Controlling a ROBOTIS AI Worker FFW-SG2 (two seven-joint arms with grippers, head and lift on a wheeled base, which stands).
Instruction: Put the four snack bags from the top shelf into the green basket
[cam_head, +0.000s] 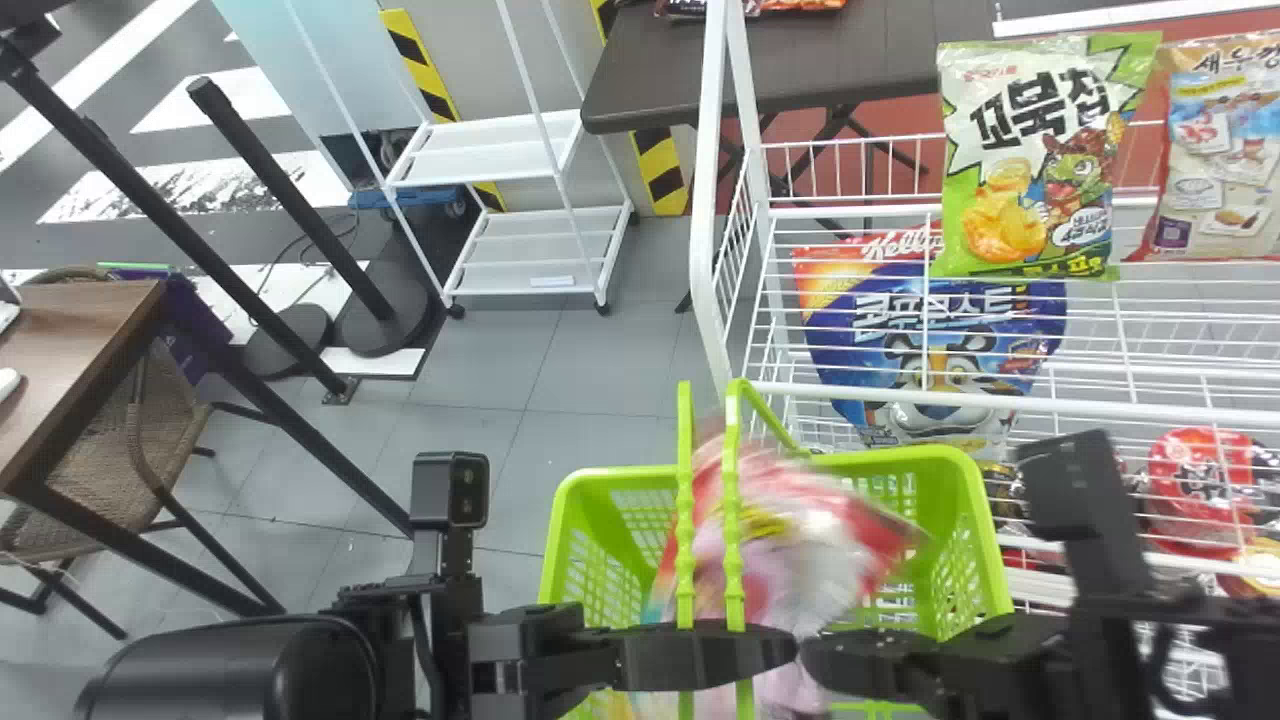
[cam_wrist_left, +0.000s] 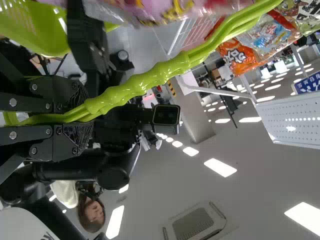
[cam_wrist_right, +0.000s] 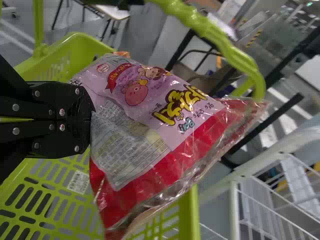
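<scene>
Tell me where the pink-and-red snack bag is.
In the head view, the pink-and-red bag is right of centre, held in the right gripper over the green basket, partly behind its handles.

Place: shop, or room fitted out as one. White wire display rack (cam_head: 703, 200), tiered, stocked with upright snack bags (cam_head: 1040, 160) and a tiger-faced cereal pouch (cam_head: 930, 370). Green plastic shopping basket (cam_head: 910, 458). White wheeled shelf cart (cam_head: 485, 150). Grey tiled floor (cam_head: 600, 350). Rectangular ceiling lights (cam_wrist_left: 220, 167); ceiling air-conditioning cassette (cam_wrist_left: 193, 224).
</scene>
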